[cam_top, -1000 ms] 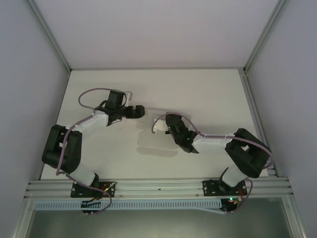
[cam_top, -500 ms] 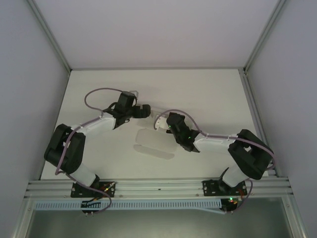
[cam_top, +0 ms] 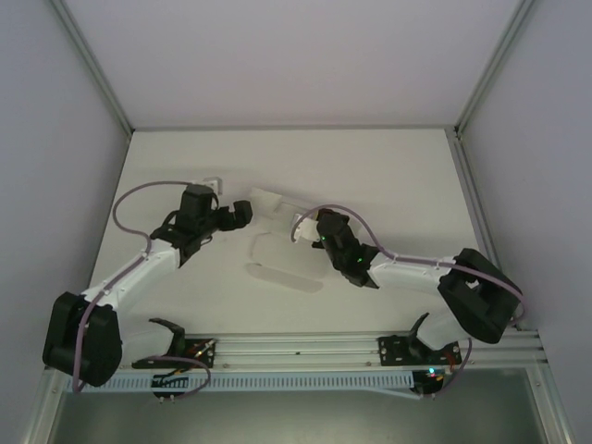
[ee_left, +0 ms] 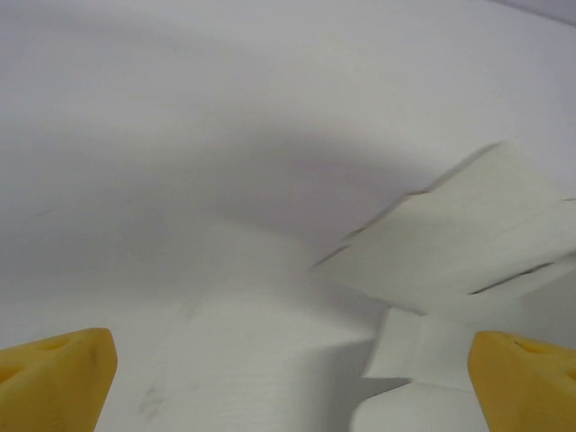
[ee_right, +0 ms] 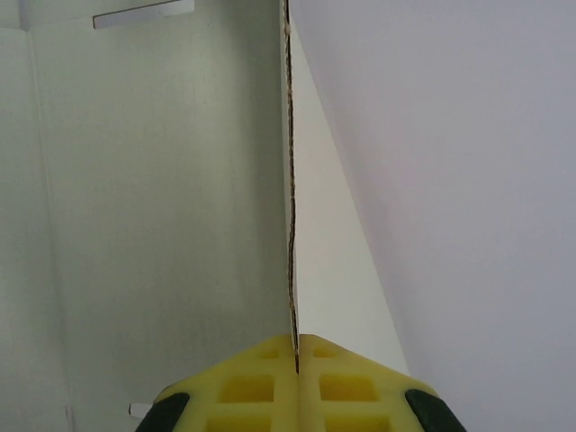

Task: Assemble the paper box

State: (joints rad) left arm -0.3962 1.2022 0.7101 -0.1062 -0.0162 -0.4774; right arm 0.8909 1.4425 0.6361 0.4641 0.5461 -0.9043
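My right tool (ee_right: 295,355) is pinched shut on a thin edge of the paper box (ee_right: 162,180), and the wrist view shows that paperboard wall standing upright out of the pads with a broad panel spreading to its left. From above, the sheet (cam_top: 282,264) lies mid-tabletop (cam_top: 388,176) between my two arms, part of it flat and part lifted toward the far side. It is white on white there, so I cannot say for sure which creases are already folded. My left tool (cam_top: 242,211) is spread wide with nothing in it, just beside the sheet's raised end, and its camera looks down on loose flaps (ee_left: 459,234). I judge the job early: at most one wall is up, no corners are locked, no flaps are tucked, and no closed box shape exists yet. Most of the folding is left.
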